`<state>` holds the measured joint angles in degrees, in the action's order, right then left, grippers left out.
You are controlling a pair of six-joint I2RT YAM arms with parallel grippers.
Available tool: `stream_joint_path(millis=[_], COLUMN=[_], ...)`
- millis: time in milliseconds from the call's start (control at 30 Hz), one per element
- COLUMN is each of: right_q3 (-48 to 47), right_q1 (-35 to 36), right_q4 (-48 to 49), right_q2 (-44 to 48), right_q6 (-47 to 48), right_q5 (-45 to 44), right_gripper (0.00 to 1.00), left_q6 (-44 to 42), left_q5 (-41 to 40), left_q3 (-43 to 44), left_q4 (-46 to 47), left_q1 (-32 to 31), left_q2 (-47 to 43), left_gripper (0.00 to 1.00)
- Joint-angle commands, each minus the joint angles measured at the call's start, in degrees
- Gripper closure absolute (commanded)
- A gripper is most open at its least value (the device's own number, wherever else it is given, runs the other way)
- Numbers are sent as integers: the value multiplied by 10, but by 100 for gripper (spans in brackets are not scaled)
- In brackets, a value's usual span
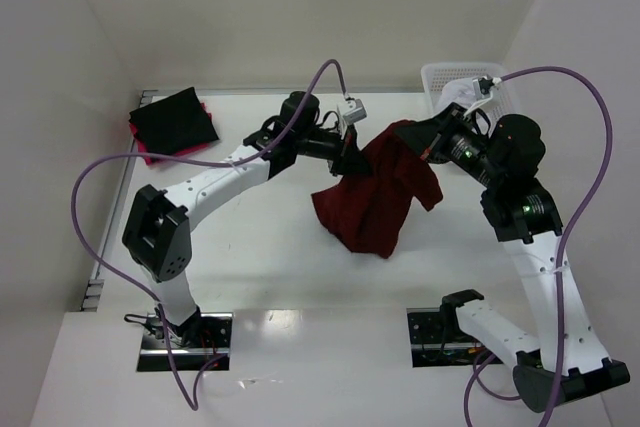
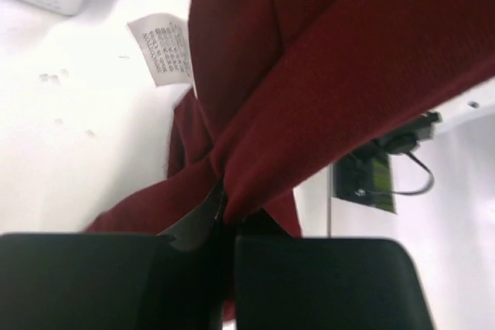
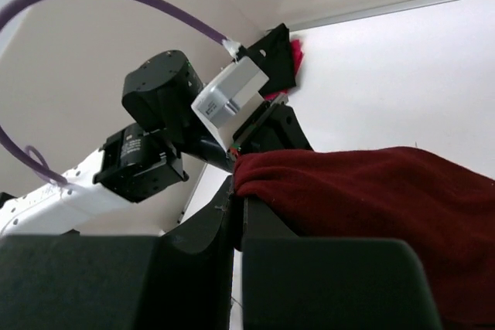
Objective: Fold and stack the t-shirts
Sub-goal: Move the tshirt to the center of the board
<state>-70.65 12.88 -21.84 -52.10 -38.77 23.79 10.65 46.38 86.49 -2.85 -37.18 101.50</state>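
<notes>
White table [image 1: 280, 247], walled booth. Mid-table: maroon t-shirt [image 1: 372, 205] hangs bunched, top edge held betw both arms. L gripper [image 1: 349, 155] pinched tight on cloth; R gripper [image 1: 428, 144] same. Step: lift + spread before fold. Next, prob: draw grippers apart, lay shirt flat. Black/pink folded stack [image 1: 172, 127] at far-left corner.

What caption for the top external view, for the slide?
Left gripper and right gripper pinch the maroon t-shirt between them over the table; folded black t-shirt atop pink t-shirt, far left.
</notes>
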Motion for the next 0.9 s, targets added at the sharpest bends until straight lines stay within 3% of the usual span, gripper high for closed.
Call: stream_joint_path(millis=[0,200,400,533,867], right_q3=[-26,-94,-200,-276,-261], right_q1=[4,4,4,4,4], right_q4=[39,-26,0,0,-19], right_q2=[18,4,-37,-72,-69], right_q6=[25,86,71,66,113], right_q5=[-11,-85,-5,-4,-81], right_gripper=[100,100,100,100,100], left_q6=[-14,-38,-46,-46,-57], left_q5=[-91,-184,-334,-411,-469], left_q3=[21,46,192,273,250], left_q4=[-23,-124,-234,-289,-299], left_q1=[18,67,67,67,67], left_q2=[-35,-167,-287,-301,-366], left_gripper=[100,100,100,100,100])
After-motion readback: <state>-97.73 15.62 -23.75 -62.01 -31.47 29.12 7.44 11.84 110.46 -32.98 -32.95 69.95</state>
